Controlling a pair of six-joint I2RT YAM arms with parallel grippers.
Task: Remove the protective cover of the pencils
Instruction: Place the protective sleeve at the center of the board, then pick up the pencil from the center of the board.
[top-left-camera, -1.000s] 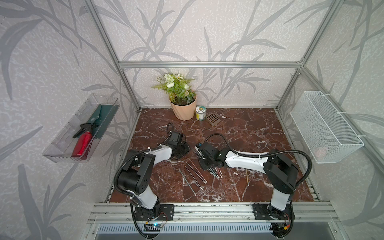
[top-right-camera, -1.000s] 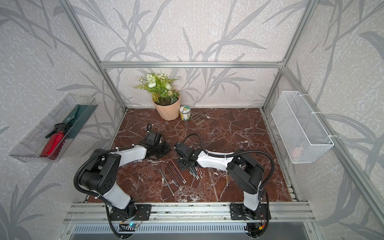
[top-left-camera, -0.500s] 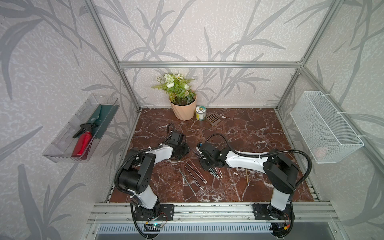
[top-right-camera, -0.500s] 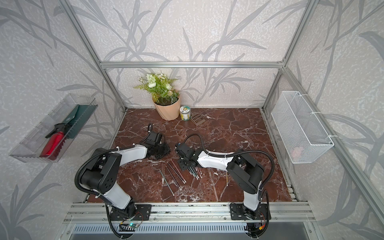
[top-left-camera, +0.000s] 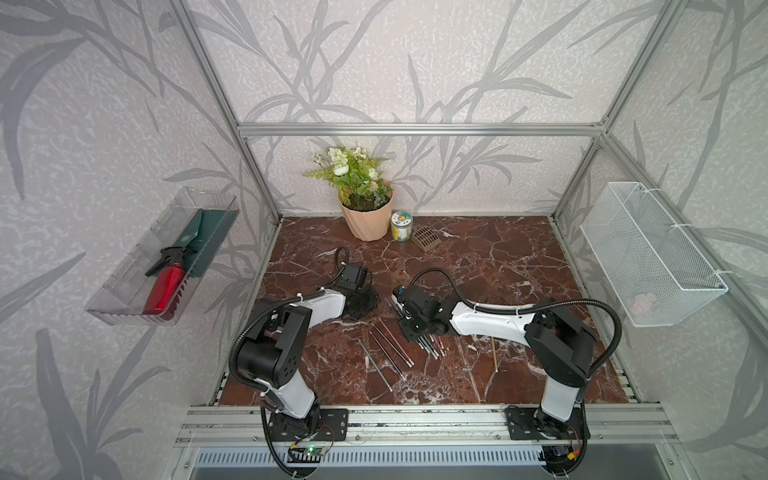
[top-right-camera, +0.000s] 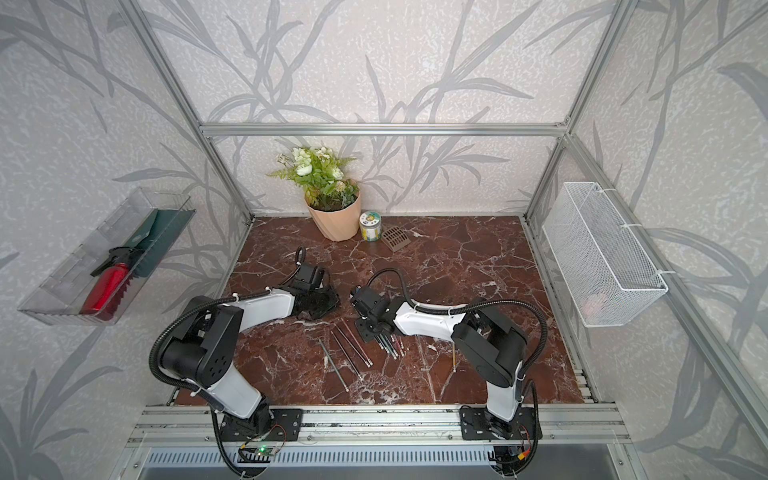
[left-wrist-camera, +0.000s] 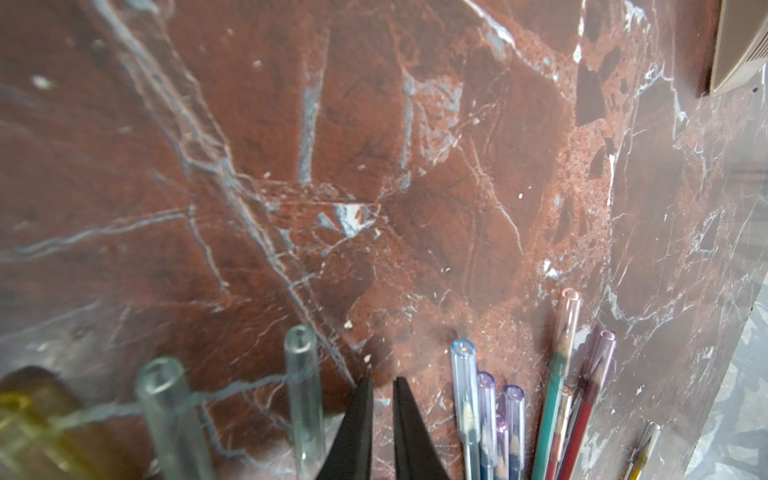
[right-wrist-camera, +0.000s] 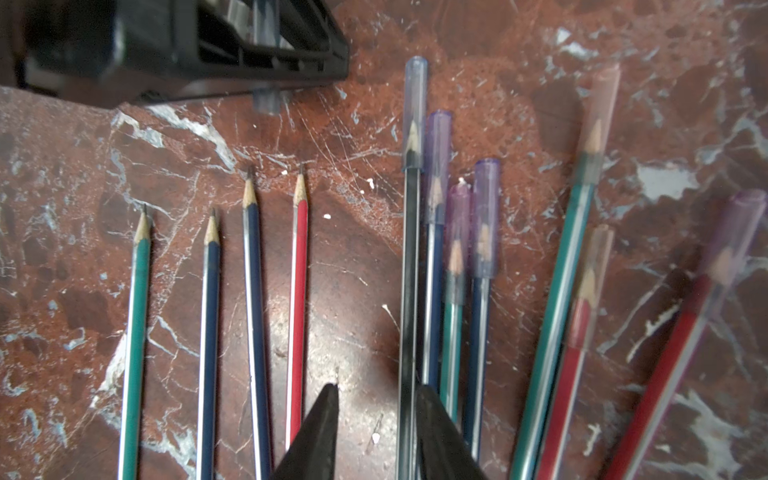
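Observation:
Several pencils (right-wrist-camera: 434, 249) with translucent blue-purple protective covers (right-wrist-camera: 484, 216) on their tips fan out on the marble. Beside them lie bare pencils (right-wrist-camera: 297, 291), one green, two dark blue and one red. My right gripper (right-wrist-camera: 376, 388) stands open low over the fan, with a dark capped pencil (right-wrist-camera: 409, 270) between its jaws, beside one finger. My left gripper (left-wrist-camera: 383, 380) is slightly open and holds nothing. Loose clear covers (left-wrist-camera: 303, 386) lie next to it, and the capped tips (left-wrist-camera: 465, 395) lie on its other side. In both top views the two grippers (top-left-camera: 368, 301) (top-left-camera: 413, 330) face each other mid-table.
A potted plant (top-left-camera: 368, 220), a small can (top-left-camera: 402, 225) and a brown grate (top-left-camera: 426, 239) stand at the back. One lone pencil (top-left-camera: 494, 353) lies in front of the right arm. A wire basket (top-left-camera: 648, 253) and a clear tray (top-left-camera: 162, 257) hang on the side walls.
The left gripper's jaws have parted a little. Both arms have stayed almost where they were.

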